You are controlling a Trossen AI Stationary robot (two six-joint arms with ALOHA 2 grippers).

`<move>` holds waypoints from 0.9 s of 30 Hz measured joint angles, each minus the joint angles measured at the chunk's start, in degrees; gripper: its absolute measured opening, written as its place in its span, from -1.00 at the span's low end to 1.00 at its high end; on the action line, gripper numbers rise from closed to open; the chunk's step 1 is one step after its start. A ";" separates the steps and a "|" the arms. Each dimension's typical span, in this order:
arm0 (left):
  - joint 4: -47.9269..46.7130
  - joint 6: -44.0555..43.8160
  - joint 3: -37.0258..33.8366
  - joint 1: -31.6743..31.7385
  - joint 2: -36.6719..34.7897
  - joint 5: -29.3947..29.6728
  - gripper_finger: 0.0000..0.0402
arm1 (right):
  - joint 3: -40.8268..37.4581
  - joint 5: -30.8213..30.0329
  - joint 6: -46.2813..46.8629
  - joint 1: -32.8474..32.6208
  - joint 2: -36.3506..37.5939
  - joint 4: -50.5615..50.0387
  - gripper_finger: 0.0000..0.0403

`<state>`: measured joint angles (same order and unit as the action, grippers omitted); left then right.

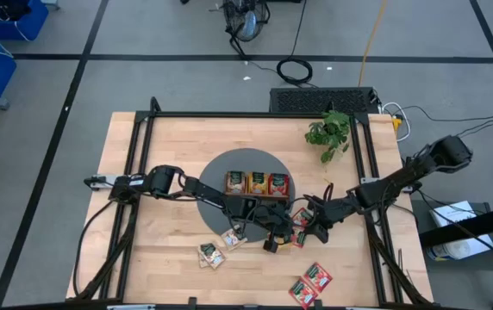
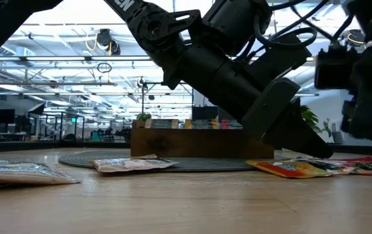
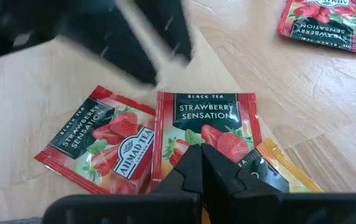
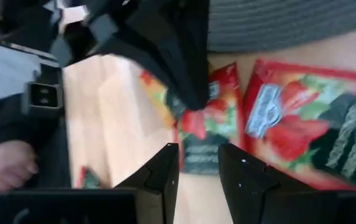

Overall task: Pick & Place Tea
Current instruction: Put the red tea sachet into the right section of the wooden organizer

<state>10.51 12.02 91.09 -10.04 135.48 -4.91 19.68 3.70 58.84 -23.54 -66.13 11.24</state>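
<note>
— Left gripper [image 3: 200, 163] clenched empty, tips down on a red strawberry tea sachet [image 3: 206, 134] overlapping an orange sachet [image 3: 271, 168], beside the grey mat [image 1: 216, 172].
— Right gripper [image 4: 198, 163]?
— Parted, empty, nosing toward the same pile.
— Risk?
— Arms colliding; two overlapped sachets lifted together, or one pinned and torn.

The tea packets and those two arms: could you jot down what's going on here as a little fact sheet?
Surface: wooden table with a round grey mat
Tray: wooden tray on the mat, holding packets
Loose tea: red strawberry sachets, beige sachets, more red ones near the table's front edge
Left tool: shut, tips over the middle strawberry sachet
Right tool: slightly open, beside the same cluster
Plant: small green plant at the table's back right
</note>
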 joint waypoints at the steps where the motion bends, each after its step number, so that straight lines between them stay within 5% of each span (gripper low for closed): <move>1: -0.03 -0.12 0.00 0.00 0.00 -0.02 -0.97 | 0.00 0.91 1.37 -0.57 0.62 0.17 -0.51; 7: -1.38 0.36 0.00 -0.56 0.02 -1.05 -0.87 | 0.07 1.86 10.65 -6.40 1.86 -1.54 -0.51; 15: 0.39 2.43 0.00 -1.51 0.04 -0.05 -0.98 | 0.07 -9.46 17.49 -10.57 1.19 -6.23 -0.51; 27: -3.41 6.70 0.57 -3.89 -0.26 -0.97 -0.91 | 0.07 -8.13 25.17 -14.97 -2.79 -5.10 -0.51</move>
<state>7.10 18.72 91.65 -13.93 135.22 -5.87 19.75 -4.43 84.00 -38.52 -68.92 6.14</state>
